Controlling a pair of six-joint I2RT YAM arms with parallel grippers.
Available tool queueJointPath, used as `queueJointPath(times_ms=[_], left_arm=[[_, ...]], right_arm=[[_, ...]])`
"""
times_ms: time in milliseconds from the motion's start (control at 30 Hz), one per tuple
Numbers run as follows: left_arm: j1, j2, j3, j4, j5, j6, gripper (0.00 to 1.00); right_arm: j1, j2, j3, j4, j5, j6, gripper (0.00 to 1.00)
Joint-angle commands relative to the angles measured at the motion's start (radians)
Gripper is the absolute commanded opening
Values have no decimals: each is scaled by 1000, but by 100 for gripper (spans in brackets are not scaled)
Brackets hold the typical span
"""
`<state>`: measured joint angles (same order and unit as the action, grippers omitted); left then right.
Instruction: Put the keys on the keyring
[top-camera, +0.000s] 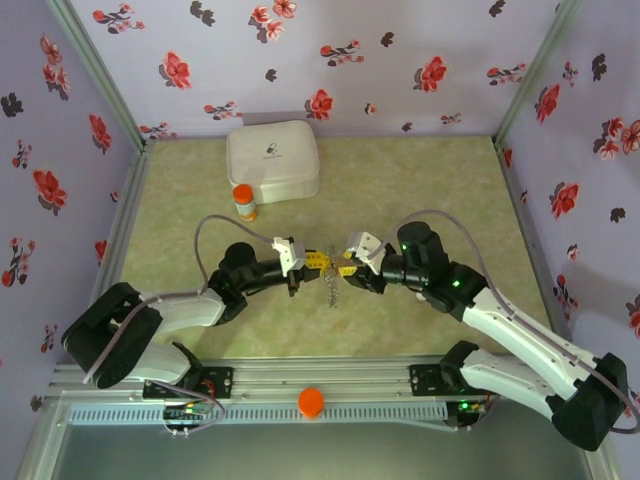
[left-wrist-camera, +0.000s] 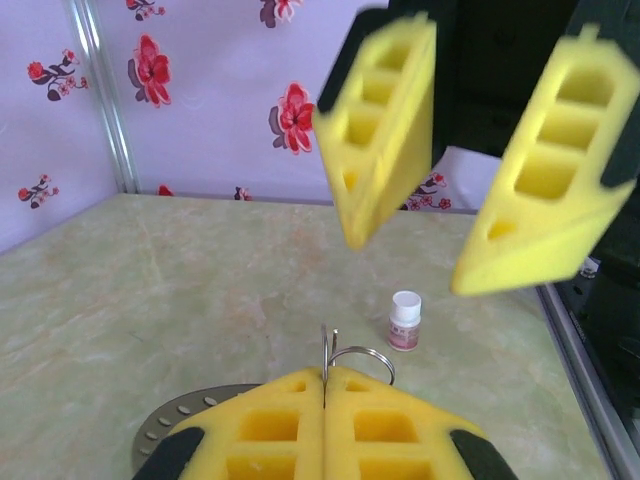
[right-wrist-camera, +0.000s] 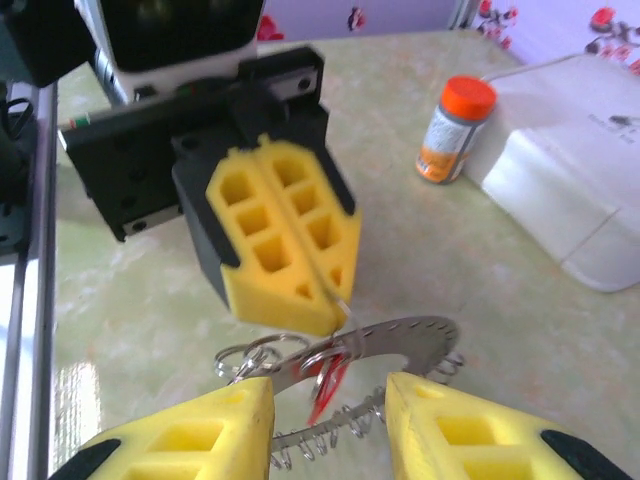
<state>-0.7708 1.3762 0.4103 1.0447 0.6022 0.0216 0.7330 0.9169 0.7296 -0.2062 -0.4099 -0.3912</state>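
At the middle of the surface (top-camera: 430, 180), the left gripper (right-wrist-camera: 335, 300) has its yellow foam jaws pressed flat together, and their tips pinch a thin silver wire ring, with a dark grey metal arc with a toothed edge hanging below. In the left wrist view the thin silver wire ring (left-wrist-camera: 358, 356) stands up just past those closed tips, and the grey toothed edge shows below them on the left.

The right gripper (left-wrist-camera: 412, 258) faces the left one, tip to tip. Its jaws are spread, one to each side of the bundle, and neither is seen to press on it. In the gap between them lies the key with the red tag (right-wrist-camera: 330, 385), slanting down from the toothed arc. Several small silver rings (right-wrist-camera: 250, 355) bunch just beside the red tag, on the side away from the arc, and a coiled wire spring (right-wrist-camera: 335, 432) trails below. The brassy key cannot be picked out among the metal. The bundle hangs clear of the surface.

Farther out, an orange-capped bottle (top-camera: 243, 201) stands upright just beside a white rounded case (top-camera: 272, 160) near the back wall. A small white-capped vial (left-wrist-camera: 404, 320) stands upright beyond the grippers in the left wrist view. An orange round cap (top-camera: 311, 402) sits on the rail at the near edge, between the two arm bases.
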Motion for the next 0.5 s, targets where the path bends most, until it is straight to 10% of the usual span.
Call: queueJointPath(times_ms=[0,467], left_arm=[[-9,-3,5,90,-11,10,0],[-8,-23,10,81,27,-18,0]], right_arm=[[2,10,18,86,12,28,35],[1,121,9,133,13,46,25]])
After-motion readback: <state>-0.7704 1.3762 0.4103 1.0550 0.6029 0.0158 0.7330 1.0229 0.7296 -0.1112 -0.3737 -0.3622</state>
